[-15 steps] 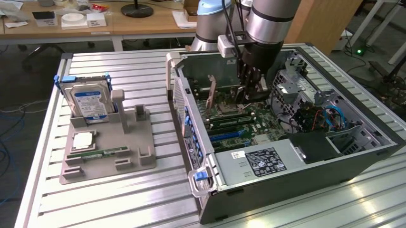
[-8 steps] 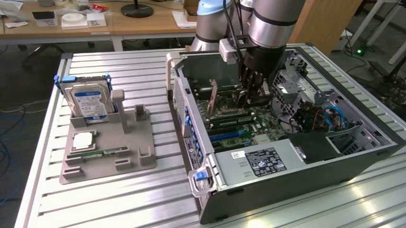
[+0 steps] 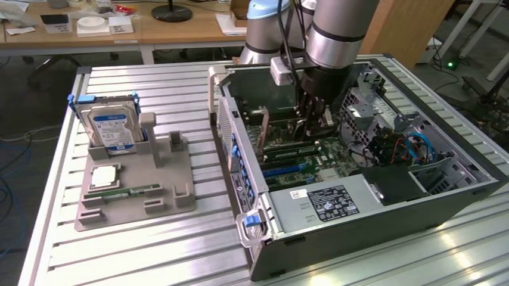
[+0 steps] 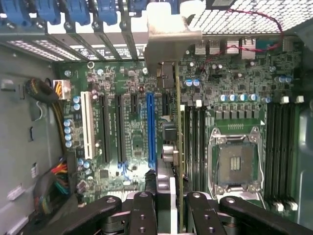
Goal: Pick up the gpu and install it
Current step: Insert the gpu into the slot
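Observation:
The gpu [image 4: 168, 142] is seen edge-on in the wrist view, upright between my fingers [image 4: 144, 210], with its silver bracket [image 4: 171, 46] reaching the rear slot openings. My gripper [image 4: 171, 211] is shut on the gpu's near end. The card stands over the motherboard [image 4: 127, 147], right beside the long blue slot [image 4: 150, 127]; I cannot tell whether its edge sits in a slot. In the exterior view my gripper [image 3: 314, 122] is low inside the open computer case [image 3: 358, 220], and the gpu [image 3: 275, 128] runs from it towards the case's rear wall.
A grey holder [image 3: 135, 202] on the exterior view's left carries a silver hard drive [image 3: 111, 128], a green memory stick [image 3: 119, 192] and a square chip [image 3: 104, 177]. Cables and drive cages [image 3: 397, 143] crowd the case's far side. An empty CPU socket [image 4: 234, 161] lies beside the card.

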Tool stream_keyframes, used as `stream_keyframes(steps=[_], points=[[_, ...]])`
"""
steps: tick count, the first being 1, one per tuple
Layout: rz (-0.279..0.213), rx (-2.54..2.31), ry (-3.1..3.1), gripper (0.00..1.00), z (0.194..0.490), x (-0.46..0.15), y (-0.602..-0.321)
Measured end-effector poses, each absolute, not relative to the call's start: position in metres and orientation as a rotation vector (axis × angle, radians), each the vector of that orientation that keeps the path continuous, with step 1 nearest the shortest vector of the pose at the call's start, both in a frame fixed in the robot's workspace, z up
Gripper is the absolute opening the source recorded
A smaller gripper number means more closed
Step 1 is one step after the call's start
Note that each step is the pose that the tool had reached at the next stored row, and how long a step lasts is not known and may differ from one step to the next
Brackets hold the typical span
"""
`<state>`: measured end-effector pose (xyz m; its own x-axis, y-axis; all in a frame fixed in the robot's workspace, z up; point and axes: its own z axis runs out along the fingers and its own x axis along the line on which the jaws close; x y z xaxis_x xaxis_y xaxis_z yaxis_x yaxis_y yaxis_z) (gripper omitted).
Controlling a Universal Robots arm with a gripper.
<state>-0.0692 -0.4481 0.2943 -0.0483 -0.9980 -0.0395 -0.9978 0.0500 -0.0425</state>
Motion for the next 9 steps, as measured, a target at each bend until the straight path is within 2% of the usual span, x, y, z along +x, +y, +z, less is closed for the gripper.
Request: stream_keyframes(steps=[9], points=[[-0.005,-2.126,2.234,0.29,0.2842,-0.0712,-0.4528]])
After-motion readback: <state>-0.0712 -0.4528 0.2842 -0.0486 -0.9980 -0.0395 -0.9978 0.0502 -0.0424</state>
